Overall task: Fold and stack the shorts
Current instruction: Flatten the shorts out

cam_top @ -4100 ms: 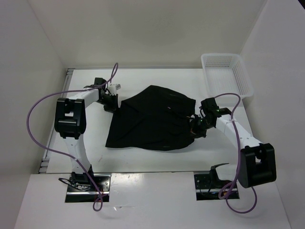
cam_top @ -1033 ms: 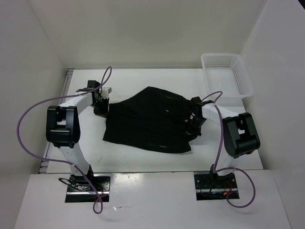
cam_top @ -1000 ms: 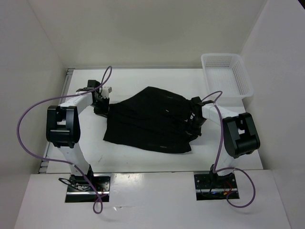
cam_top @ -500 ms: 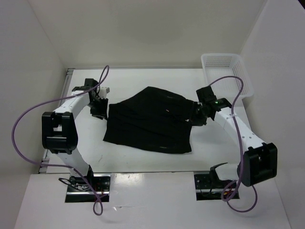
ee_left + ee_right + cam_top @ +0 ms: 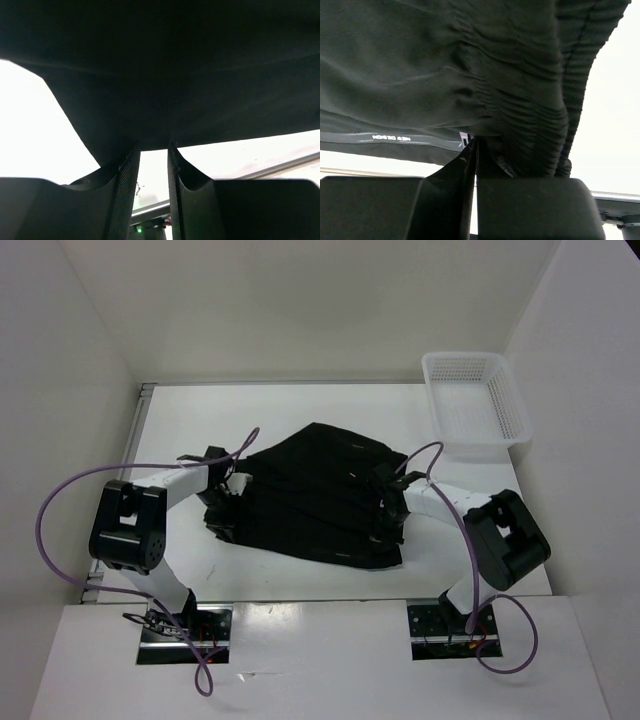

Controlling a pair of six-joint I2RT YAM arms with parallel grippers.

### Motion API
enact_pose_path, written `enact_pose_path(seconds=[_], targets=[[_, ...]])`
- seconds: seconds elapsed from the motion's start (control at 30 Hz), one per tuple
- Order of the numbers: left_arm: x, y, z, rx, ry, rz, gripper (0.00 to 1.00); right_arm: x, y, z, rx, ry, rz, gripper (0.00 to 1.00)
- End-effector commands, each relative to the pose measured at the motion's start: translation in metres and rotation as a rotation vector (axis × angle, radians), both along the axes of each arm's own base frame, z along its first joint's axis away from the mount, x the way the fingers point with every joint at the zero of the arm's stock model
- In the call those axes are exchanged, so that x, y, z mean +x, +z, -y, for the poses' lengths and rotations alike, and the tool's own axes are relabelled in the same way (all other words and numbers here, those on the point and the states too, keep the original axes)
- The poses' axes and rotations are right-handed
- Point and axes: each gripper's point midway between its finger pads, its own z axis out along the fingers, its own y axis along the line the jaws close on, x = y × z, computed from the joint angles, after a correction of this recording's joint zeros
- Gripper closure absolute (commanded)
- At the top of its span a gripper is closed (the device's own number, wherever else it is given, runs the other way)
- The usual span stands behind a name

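The black shorts [image 5: 310, 500] lie spread and rumpled in the middle of the white table. My left gripper [image 5: 222, 510] is at their near-left edge. In the left wrist view its jaws [image 5: 153, 147] stand apart with bare table showing between them, and the fingertips reach just over the dark cloth's edge. My right gripper [image 5: 385, 523] is at the shorts' right side, by the gathered waistband. In the right wrist view it [image 5: 475, 142] is shut, with creases of the fabric [image 5: 445, 75] running into its tips beside a small white label [image 5: 464, 138].
A white mesh basket [image 5: 475, 400] stands at the far right corner of the table [image 5: 300, 410]. White walls close in the left, back and right sides. Purple cables loop from both arms over the near corners.
Both grippers came nearer along the shorts' edges. The left one moved from the far-left edge to the near-left edge with its jaws wider. The right one closed at the waistband.
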Motion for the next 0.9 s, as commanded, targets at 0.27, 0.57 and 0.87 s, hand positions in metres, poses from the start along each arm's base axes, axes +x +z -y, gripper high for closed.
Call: enact_pose_path(seconds=[0.27,0.57,0.87], targets=[[-0.033,-0.004,-0.039,0.280,-0.092,-0.053,0.64,-0.061,-0.022,-0.002,-0.198,0.160,-0.158,1.00],[0.050,0.121,0.043,-0.150,-0.078,0.206,0.58,0.109,0.135,-0.006,0.028,0.029,0.390,0.64],[0.229,0.089,0.040,-0.044,-0.025,0.520,0.46,0.245,0.108,0.074,-0.034,-0.163,0.467,0.37]])
